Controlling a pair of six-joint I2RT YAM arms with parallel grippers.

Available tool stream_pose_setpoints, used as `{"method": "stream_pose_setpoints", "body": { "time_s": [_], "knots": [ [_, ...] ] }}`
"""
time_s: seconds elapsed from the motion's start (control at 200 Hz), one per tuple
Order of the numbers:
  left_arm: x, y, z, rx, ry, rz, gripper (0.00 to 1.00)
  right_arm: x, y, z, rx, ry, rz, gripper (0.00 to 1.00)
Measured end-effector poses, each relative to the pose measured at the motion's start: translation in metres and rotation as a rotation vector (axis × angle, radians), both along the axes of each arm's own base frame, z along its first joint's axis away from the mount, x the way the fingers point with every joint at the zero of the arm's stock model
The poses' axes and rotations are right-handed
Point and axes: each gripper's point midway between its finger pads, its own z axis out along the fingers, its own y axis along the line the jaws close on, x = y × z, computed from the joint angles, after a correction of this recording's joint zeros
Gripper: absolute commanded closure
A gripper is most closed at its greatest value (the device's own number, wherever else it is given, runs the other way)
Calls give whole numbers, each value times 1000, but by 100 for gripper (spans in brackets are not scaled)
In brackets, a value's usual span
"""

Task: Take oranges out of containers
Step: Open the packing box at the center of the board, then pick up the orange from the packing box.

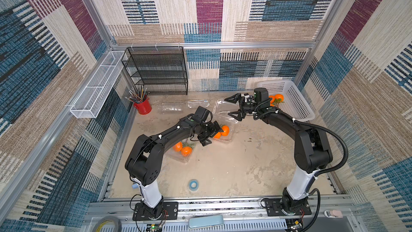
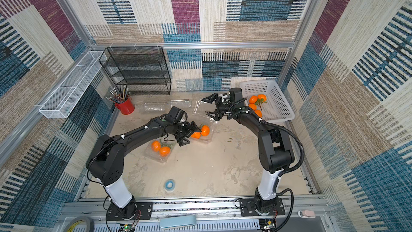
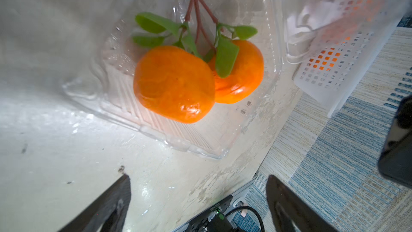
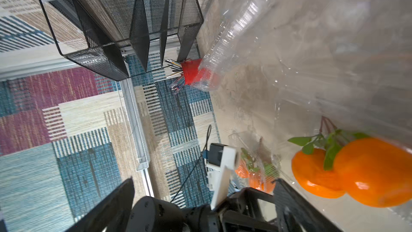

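Mottled beige surface point(image 1: 223, 166), white perforated plastic basket point(image 1: 296, 99) holding small bright-orange oranges point(image 1: 278, 97), open clear plastic clamshell container point(image 1: 230, 139) mid-surface, right fingers point(image 1: 233, 97) spread wide beside its lid point(image 1: 223, 108), left fingers point(image 3: 107, 208) apart near its leafy orange pair point(image 1: 224, 130)

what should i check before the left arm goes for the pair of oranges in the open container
1. Left gripper open and empty: ok.
2. Open container with its lid swung back off the tray: ok.
3. Pair of oranges lying uncovered in the tray, ahead of the left fingers: ok.
4. Right gripper clear of the lid: cannot tell; its jaws stand wide open right at the lid.
5. White basket has bare floor left for more fruit: ok.
6. Second container by the left arm opened: cannot tell.
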Motion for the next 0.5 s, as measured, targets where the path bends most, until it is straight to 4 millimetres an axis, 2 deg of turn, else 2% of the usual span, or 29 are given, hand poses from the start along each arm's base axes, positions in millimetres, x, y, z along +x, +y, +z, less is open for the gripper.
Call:
{"method": "stream_pose_setpoints", "body": {
  "time_s": [0.17,0.331,0.501],
  "knots": [
    [5,11,15,-17,-25,22,3,-7,-4,-21,-143,-28,44,1],
    [18,18,31,-85,-59,38,1,-17,8,-34,-279,-91,120,0],
    [22,9,39,-153,-91,10,0,-32,19,-68,-459,-103,184,1]
  ]
}}
